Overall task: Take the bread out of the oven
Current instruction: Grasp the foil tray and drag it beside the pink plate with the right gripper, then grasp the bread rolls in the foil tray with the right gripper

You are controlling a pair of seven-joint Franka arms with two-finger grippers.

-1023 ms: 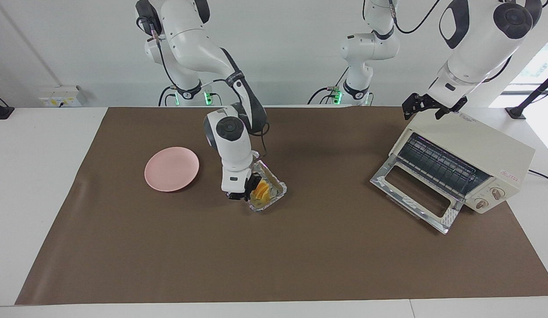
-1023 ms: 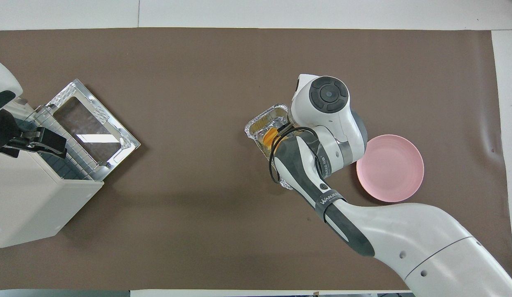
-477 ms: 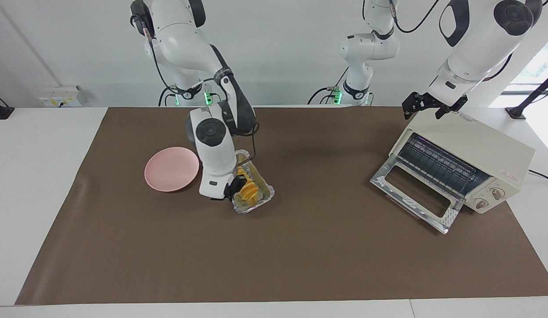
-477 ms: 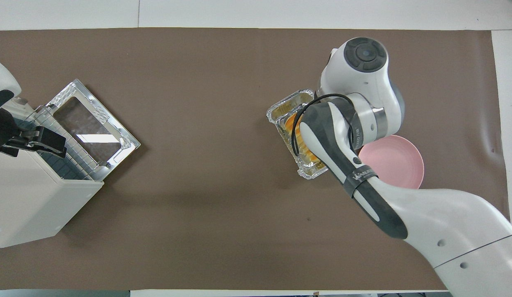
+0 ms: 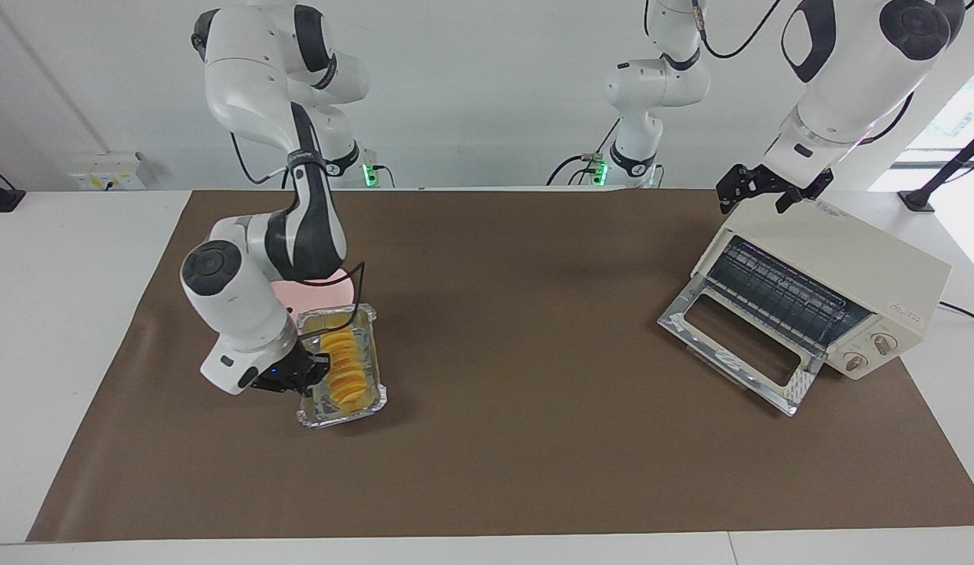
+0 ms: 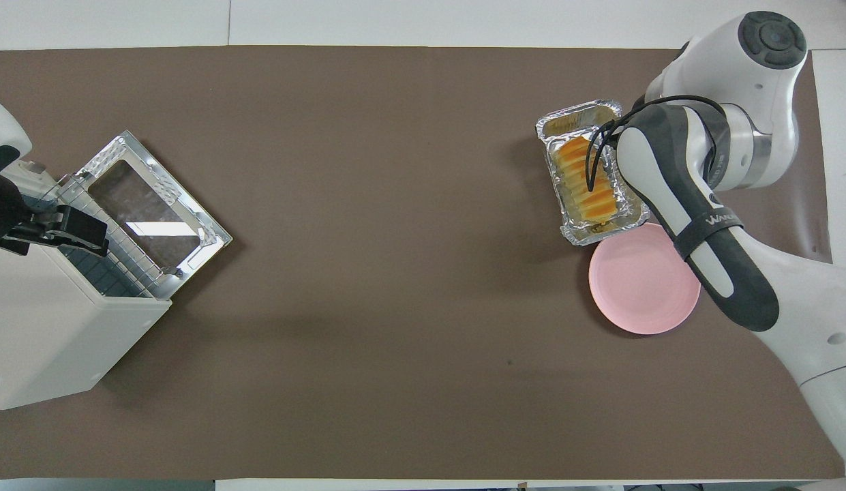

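The golden-orange ridged bread point(image 5: 345, 369) lies in a crinkled foil tray point(image 5: 353, 408), out of the oven; it also shows in the overhead view point(image 6: 581, 183). My right gripper point(image 5: 308, 370) is shut on the tray's long side rim and holds it low over the mat, just farther from the robots than the pink plate point(image 6: 644, 286). The cream-white oven point(image 5: 848, 267) stands at the left arm's end of the table with its glass door point(image 5: 738, 345) dropped open and its rack bare. My left gripper point(image 5: 769, 190) is open over the oven's top edge.
The pink plate point(image 5: 314, 289) is mostly hidden by the right arm in the facing view. The brown mat point(image 5: 534, 439) covers the table between tray and oven. The base of my left arm stands at the back wall.
My right gripper has carried the tray with the bread from the middle of the mat toward the right arm's end, up to beside the plate and farther from the robots. The left gripper has stayed put.
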